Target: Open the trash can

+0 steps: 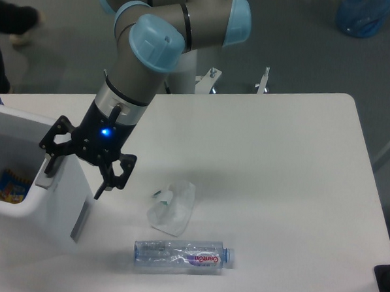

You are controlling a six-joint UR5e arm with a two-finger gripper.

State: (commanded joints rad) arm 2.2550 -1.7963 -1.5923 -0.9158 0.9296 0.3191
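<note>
Trash can [22, 196] gapes open!
Claw [72, 172] spread wide, one finger [49, 164] on the grey tab [44, 178], bottle [184, 255] lower right.
</note>
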